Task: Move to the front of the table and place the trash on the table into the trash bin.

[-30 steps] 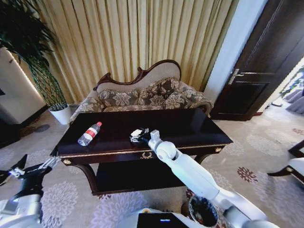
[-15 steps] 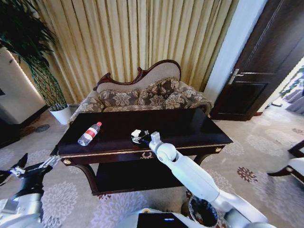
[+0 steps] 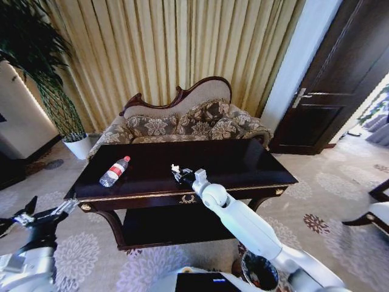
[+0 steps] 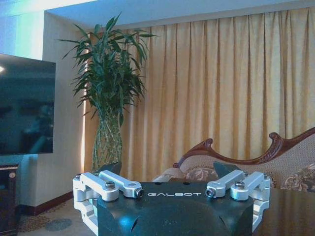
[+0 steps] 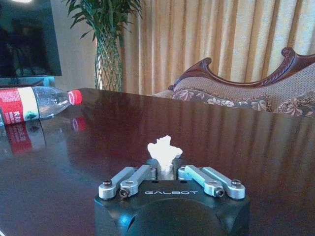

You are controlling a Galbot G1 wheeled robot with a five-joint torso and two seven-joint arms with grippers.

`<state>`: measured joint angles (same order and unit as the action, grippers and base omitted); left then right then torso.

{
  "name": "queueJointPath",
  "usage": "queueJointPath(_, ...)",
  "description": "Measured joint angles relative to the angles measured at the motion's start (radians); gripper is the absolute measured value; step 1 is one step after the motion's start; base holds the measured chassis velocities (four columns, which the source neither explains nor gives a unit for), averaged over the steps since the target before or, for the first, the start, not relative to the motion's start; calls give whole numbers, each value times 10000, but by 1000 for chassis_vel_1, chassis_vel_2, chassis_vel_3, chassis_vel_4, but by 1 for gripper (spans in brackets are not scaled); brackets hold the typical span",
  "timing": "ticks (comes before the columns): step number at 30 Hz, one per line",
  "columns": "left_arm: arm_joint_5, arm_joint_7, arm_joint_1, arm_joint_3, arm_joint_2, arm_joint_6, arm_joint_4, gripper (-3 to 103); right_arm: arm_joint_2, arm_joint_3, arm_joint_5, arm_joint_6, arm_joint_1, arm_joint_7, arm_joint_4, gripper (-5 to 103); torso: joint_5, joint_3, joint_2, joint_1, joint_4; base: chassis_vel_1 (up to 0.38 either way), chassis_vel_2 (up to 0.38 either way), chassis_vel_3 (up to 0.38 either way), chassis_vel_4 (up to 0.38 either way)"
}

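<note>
Your left gripper (image 3: 27, 217) is held level, above the height of and just off the long dark glossy wooden table (image 3: 255, 159), fingers spread wide. The clear plastic bottle with red cap (image 3: 115, 171) lies on the tabletop's left part. Your right arm stretches over the front edge, right gripper (image 3: 178, 173) pinching the crumpled white paper wad (image 5: 164, 149).

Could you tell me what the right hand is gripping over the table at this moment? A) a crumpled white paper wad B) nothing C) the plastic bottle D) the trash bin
A: the right hand is shut on the white paper wad, while the bottle lies apart on the table.
</note>
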<state>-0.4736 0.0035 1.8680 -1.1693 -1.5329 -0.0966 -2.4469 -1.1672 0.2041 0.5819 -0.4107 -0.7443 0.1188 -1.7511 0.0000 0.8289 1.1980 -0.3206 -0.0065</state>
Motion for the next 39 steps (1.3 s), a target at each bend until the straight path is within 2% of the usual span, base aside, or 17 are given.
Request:
queueJointPath(1, 1, 0, 1, -5, 1, 6, 5, 100, -1, -37, -19, 44, -54, 0, -1, 15, 0, 0, 0, 0, 0, 0, 0, 0, 0)
queueJointPath(2, 1, 0, 1, -5, 1, 6, 5, 100, -1, -37, -19, 44, -54, 0, -1, 15, 0, 0, 0, 0, 0, 0, 0, 0, 0)
queueJointPath(4, -23, 0, 13, -54, 17, 18, 6, 100, -10, -150, -23, 61, -137, 0, -81, 4, 0, 0, 0, 0, 0, 0, 0, 0, 0)
queueJointPath(7, -66, -6, 3, -85, 61, 23, 6, 100, -27, -380, 12, 62, -210, 0, -265, 1, 0, 0, 0, 0, 1, 0, 0, 0, 0)
queueJointPath(13, -222, -55, -126, -118, 219, 23, 47, 100, -50, -1598, 163, 62, -437, 1, -1102, 1, 0, 0, 0, 0, 1, 0, 0, 0, 0)
queueJointPath(15, -286, -77, -218, -117, 333, 8, 99, 100, 101, -2630, 146, 52, -616, -1, -1582, 1, 1, 0, 0, 0, 2, 0, 0, 0, 0)
queueJointPath(16, -286, -77, -218, -117, 333, 8, 99, 100, 101, -2630, 146, 52, -616, -1, -1582, 1, 1, 0, 0, 0, 2, 0, 0, 0, 0)
queueJointPath(17, -315, -90, -257, -110, 377, -6, 120, 100, 198, -3084, 140, 43, -705, 0, -1745, 1, 1, 0, 0, 0, 1, 0, 0, 0, 0)
queueJointPath(18, -349, -121, -339, -62, 485, -23, 212, 100, 409, -4018, 131, 15, -965, 1, -2026, 1, 0, 0, 0, 0, -1, 0, 0, 0, 0)
queueJointPath(20, -355, -125, -365, -34, 530, -25, 256, 100, 474, -4347, 122, 3, -1078, -1, -2098, 1, 2, 0, 0, 0, -1, 0, 0, 0, 0)
queueJointPath(23, -397, -171, -460, 129, 836, -31, 507, 100, 814, -6043, 35, -7, -1852, 2, -2417, 1, 2, 0, 0, 0, -4, 0, 0, 0, 0)
queueJointPath(24, -397, -171, -460, 129, 836, -31, 507, 100, 814, -6043, 35, -7, -1852, 2, -2417, 1, 2, 0, 0, 0, -4, 0, 0, 0, 0)
queueJointPath(28, -525, -177, -647, 440, 1300, -38, 893, 100, 1029, -7601, -224, 49, -2956, 2, -2653, 1, 2, 0, 0, 0, -4, 0, 0, 0, 0)
queueJointPath(34, -565, -176, -853, 851, 1810, -62, 1288, 100, 865, -8457, -991, 294, -3822, 2, -2632, 1, 2, 0, 0, 0, -1, 0, 0, 0, 0)
queueJointPath(39, -617, -170, -912, 922, 2041, -111, 1352, 100, 783, -8551, -1089, 437, -4246, 0, -2645, 1, 1, 0, 0, 0, 1, 0, 0, 0, 0)
